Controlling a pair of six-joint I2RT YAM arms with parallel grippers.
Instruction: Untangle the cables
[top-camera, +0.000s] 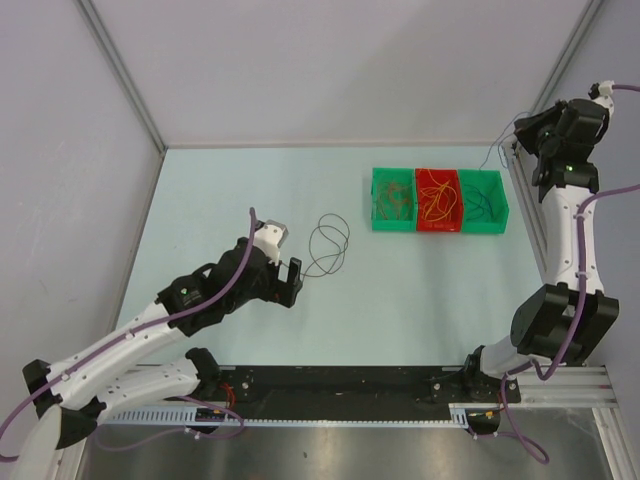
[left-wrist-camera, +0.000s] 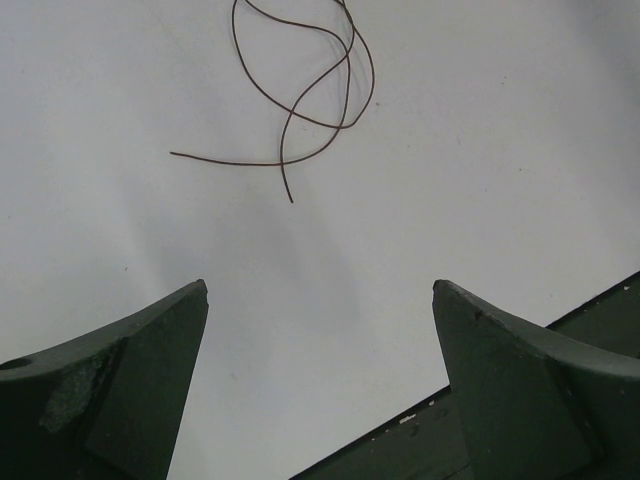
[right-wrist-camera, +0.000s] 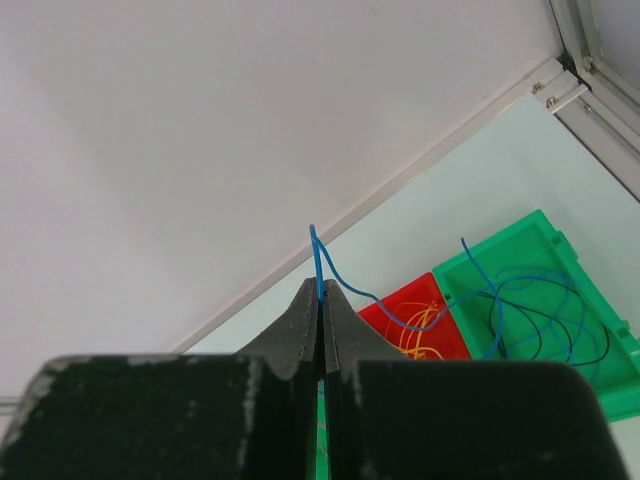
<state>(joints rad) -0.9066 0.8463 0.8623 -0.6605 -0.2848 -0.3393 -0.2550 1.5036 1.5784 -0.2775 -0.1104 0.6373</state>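
A dark brown cable (top-camera: 328, 245) lies in loose loops on the table, just right of my left gripper (top-camera: 293, 280). In the left wrist view its loops and two free ends (left-wrist-camera: 310, 90) lie ahead of the left gripper (left-wrist-camera: 320, 285), which is open with nothing between its fingers. My right gripper (right-wrist-camera: 321, 285) is shut on a thin blue cable (right-wrist-camera: 316, 260). That cable sags down into the right green bin (right-wrist-camera: 545, 232), where more blue and dark cables lie. The right gripper (top-camera: 517, 140) is raised at the far right, with the blue cable (top-camera: 497, 155) hanging from it.
Three bins stand in a row at the back right: a green one (top-camera: 377, 200) with brownish cables, a red one (top-camera: 437, 172) with orange cables (top-camera: 436, 198), and a green one (top-camera: 503, 205). Walls close in the back and the left. A black rail (top-camera: 330, 385) runs along the near edge.
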